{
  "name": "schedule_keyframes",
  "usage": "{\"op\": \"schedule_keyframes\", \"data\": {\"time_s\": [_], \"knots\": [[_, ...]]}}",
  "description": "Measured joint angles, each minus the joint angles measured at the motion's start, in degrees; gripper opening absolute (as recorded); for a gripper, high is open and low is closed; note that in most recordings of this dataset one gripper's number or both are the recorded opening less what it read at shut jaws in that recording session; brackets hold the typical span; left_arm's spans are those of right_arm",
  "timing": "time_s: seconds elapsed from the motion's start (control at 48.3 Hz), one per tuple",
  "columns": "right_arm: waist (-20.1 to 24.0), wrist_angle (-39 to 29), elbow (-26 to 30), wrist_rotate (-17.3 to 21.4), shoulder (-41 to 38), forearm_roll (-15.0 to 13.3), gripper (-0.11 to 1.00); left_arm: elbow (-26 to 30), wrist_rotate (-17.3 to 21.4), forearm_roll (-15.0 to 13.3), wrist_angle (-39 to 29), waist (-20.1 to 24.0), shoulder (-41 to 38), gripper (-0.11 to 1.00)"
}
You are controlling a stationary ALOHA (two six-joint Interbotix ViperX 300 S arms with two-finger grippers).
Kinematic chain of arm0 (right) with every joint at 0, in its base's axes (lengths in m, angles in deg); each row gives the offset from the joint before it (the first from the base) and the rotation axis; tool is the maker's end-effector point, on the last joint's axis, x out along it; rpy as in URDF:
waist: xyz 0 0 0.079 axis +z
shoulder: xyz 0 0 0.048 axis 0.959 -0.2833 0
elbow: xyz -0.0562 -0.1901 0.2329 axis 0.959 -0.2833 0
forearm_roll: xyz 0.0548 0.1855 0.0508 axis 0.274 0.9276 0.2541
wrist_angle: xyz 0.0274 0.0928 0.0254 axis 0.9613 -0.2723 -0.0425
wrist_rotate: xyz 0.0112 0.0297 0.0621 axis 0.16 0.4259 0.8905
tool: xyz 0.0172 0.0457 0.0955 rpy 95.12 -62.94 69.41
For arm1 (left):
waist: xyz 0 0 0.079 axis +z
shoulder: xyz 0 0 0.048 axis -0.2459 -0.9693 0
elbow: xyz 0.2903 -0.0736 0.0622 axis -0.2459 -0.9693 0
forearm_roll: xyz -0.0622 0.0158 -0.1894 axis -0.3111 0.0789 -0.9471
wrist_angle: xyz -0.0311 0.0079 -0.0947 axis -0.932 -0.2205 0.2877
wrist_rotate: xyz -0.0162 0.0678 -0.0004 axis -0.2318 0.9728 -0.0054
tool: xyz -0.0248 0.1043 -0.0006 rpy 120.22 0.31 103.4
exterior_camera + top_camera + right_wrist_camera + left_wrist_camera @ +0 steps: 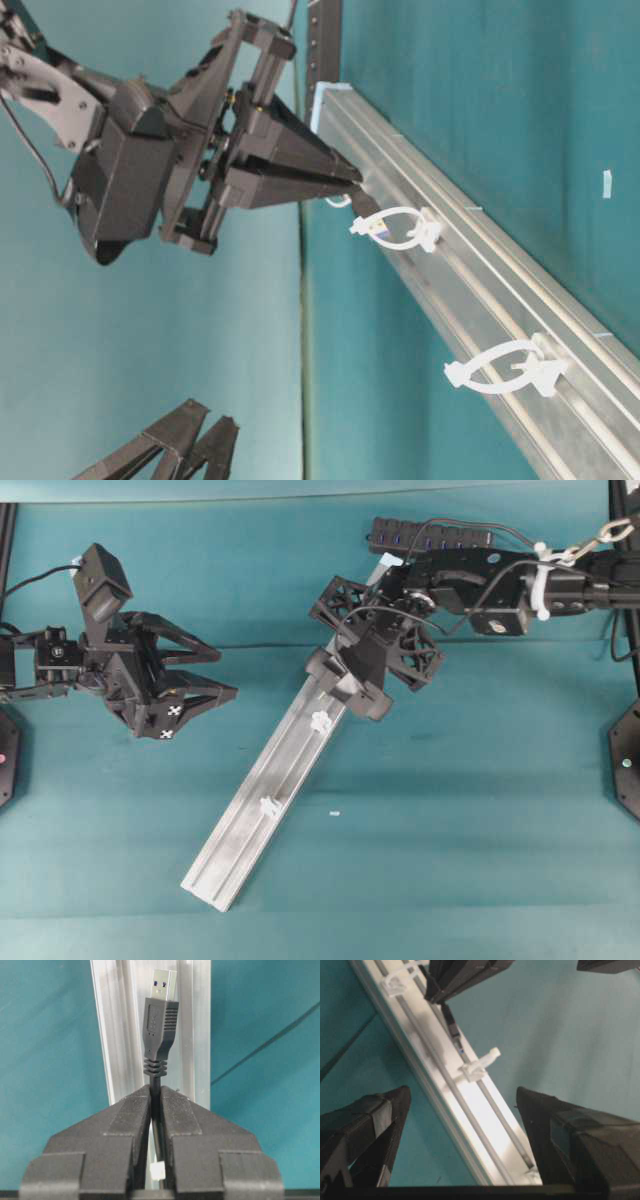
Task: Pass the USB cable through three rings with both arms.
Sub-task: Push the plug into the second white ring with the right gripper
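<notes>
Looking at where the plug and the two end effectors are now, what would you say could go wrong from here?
1. The right end effector pinches the USB cable behind the plug, so the free tip may droop or tilt and catch on the next ring rather than enter it.
2. The left end effector is open and apart from the rail; a late or misaligned regrasp could let the plug slip back.

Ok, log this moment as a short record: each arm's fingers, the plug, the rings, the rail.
right gripper: fingers shut on the USB cable just behind the plug, over the rail
left gripper: fingers open, empty, off to the side of the rail
plug: points along the rail toward the middle ring, not yet in it
rings: middle and end ring both empty; third ring hidden under the right gripper in the overhead view
rail: lies diagonally on teal cloth
</notes>
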Motion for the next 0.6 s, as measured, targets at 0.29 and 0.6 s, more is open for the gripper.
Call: {"op": "schedule_keyframes", "data": {"time_s": [0.29,0.6], "knots": [[0.18,2.02,-2.64,-0.09,1.58,-0.09,0.10,-0.09,0.00,0.09,-0.09,-0.09,0.00,0.92],[0.70,3.08,-3.52,-0.09,2.02,-0.26,0.10,-0.09,0.00,0.09,-0.09,-0.09,0.00,0.92]]}}
